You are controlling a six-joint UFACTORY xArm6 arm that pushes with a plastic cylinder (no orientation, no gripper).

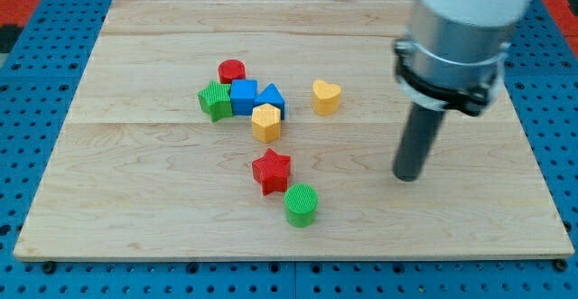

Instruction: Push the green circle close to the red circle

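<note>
The green circle (302,204) sits on the wooden board (135,172) near the view's bottom centre, touching the lower right of a red star (271,171). The red circle (232,71) lies further up and to the left, at the top of a cluster of blocks. My tip (407,177) rests on the board well to the right of the green circle and slightly above it, apart from all blocks.
Below the red circle lie a green star (215,99), a blue cube (244,97), a blue triangle (271,98) and a yellow hexagon (266,122). A yellow heart (326,96) lies to their right. The arm's body (461,28) hangs over the upper right.
</note>
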